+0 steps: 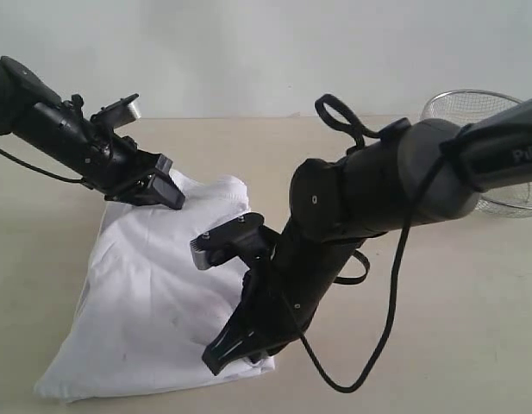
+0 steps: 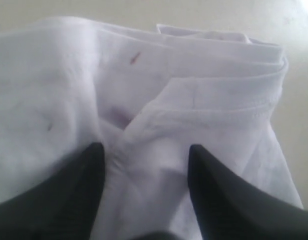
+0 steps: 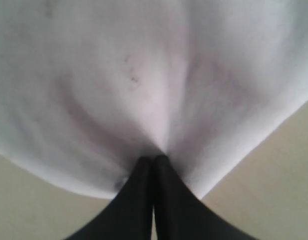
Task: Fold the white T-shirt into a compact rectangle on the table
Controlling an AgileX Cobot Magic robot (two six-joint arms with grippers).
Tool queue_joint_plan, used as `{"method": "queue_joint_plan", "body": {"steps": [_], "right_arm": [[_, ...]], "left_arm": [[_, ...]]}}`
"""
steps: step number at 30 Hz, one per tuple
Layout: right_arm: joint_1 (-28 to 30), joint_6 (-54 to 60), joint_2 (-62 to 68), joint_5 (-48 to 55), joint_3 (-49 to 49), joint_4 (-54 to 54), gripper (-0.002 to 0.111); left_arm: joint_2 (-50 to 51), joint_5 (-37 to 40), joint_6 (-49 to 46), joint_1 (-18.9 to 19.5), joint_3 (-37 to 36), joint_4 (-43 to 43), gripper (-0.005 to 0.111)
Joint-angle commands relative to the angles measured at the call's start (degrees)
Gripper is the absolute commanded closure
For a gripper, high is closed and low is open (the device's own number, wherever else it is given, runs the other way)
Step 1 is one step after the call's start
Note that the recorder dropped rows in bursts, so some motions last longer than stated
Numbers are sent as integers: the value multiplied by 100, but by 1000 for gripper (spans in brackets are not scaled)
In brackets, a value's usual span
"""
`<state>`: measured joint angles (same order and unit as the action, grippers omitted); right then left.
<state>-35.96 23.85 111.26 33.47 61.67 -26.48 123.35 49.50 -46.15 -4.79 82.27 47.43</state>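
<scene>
The white T-shirt point(image 1: 153, 293) lies partly folded on the table point(image 1: 455, 345), narrow at the far end and wider toward the front. My left gripper point(image 1: 166, 194) is at the shirt's far left corner. In the left wrist view it point(image 2: 145, 150) stands open, its two black fingers astride a raised fold of the shirt point(image 2: 218, 85). My right gripper point(image 1: 235, 355) reaches across to the shirt's near right corner. In the right wrist view it point(image 3: 154, 159) is shut, with the cloth point(image 3: 144, 75) puckered into creases at its tips. The lettering is hidden.
A wire basket point(image 1: 460, 99) stands at the back right of the table, partly behind the right arm. A black cable point(image 1: 369, 366) loops down from that arm over the bare tabletop to the right of the shirt.
</scene>
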Motion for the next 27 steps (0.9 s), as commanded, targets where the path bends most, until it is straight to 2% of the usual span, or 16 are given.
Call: {"method": "queue_joint_plan", "body": {"steps": [1,10,12,16,23,27], "right_arm": [[7,7,266,62,-18,6,108],[7,7,326,2,-18,-3,108],[7,7,326,-3,-18,-3,108],[7,7,326,-2,-18,-16,108],[7,7,326,64,-18,-16,108],[7,7,336,190,-30,-16,108]], "left_arm": [[6,261,-56,-57,41,74,58],[19,474,-56,-57,41,74,60],[44,474,-84,-57,41,74,69],[220,426,-206,-57,41,74,102],[79,2,-272,-44,232,107,102],[-6,-729,-165,-36,318,-34,102]]}}
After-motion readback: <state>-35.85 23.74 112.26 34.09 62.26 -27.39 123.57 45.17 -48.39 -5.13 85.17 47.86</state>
